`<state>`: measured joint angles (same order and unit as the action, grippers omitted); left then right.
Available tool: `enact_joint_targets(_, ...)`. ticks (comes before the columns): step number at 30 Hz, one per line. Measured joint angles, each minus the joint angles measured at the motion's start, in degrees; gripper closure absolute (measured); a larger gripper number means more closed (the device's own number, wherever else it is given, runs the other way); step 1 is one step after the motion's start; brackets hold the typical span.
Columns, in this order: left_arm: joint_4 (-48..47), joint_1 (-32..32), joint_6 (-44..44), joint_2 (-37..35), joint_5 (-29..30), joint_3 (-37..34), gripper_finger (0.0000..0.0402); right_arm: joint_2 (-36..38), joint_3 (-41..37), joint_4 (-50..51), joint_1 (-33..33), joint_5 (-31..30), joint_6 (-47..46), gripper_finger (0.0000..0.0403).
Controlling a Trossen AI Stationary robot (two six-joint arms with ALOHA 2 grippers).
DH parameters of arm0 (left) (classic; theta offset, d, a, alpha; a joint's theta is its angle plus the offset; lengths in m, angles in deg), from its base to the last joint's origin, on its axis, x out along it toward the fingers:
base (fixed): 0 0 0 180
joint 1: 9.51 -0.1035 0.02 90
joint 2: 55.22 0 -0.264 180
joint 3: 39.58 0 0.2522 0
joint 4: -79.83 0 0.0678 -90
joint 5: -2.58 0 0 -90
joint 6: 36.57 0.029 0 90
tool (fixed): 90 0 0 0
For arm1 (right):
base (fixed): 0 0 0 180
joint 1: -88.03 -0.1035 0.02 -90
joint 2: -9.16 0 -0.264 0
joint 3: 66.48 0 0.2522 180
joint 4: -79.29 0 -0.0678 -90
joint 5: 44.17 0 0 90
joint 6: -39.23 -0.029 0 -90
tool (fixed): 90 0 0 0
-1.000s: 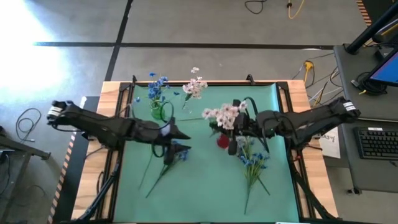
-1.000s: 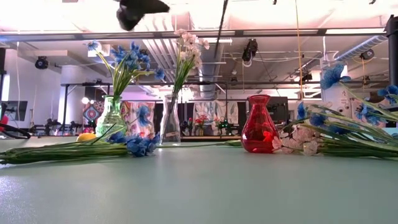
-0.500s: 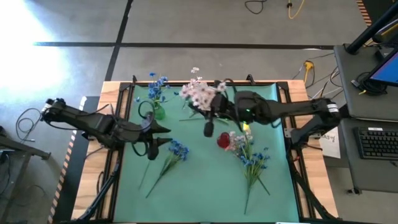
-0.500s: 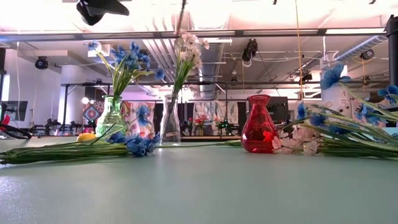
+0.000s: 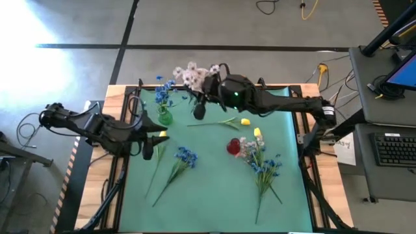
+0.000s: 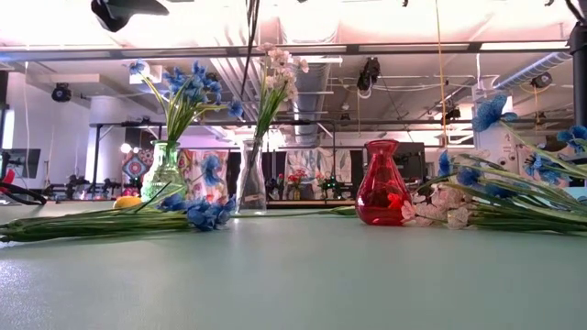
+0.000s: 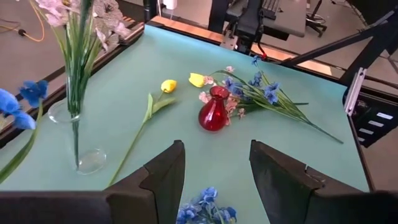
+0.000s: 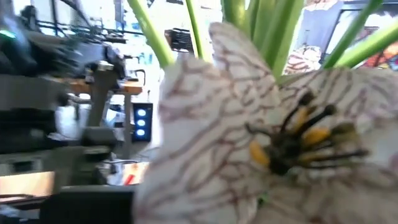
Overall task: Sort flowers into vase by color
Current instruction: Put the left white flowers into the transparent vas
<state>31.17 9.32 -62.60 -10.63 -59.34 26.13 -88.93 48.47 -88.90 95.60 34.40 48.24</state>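
My right gripper is shut on a pale pink-white flower spray at the table's far side, above the clear vase. One of its blossoms fills the right wrist view. The clear vase holds another pink-white stem. A green vase holds blue flowers. The red vase stands near the middle. My left gripper is open and empty above the table's left part, near a blue stem lying flat. Yellow tulip stems lie on the mat. My right gripper holds the pink-white spray by its green stalks, but its own body hides the place of contact and its fingers do not show in the wrist view. The spray is lifted clear. Its blossoms stand above the gripper, and a thin stalk hangs down.
A bunch of blue and pink-white stems lies right of the red vase. Another yellow bud lies by my left gripper. The green mat's near half has flower stems on it. The table's wooden rim frames the mat.
My right gripper has carried the pink-white spray from over the red vase toward the far left, to above the clear vase, with the stalk hanging below. My left gripper has drawn back toward the table's left edge, away from the blue stem on the mat.
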Motion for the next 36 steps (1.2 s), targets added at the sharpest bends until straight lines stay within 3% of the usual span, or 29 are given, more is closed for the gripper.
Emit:
enact_joint_targets(14,-1.8,0.0,0.0,-0.8,0.1,0.0,0.0233,-6.7,7.5,4.2,6.5,-0.1,-1.7,0.039)
enact_joint_targets(23,-2.7,0.0,0.1,-0.9,2.4,0.0,0.0233,-6.7,7.5,7.6,9.1,6.3,-8.3,0.039)
enact_joint_targets(36,-3.0,0.0,0.1,-1.0,2.9,0.0,0.0233,-8.9,7.3,7.3,10.1,7.0,-9.1,0.039)
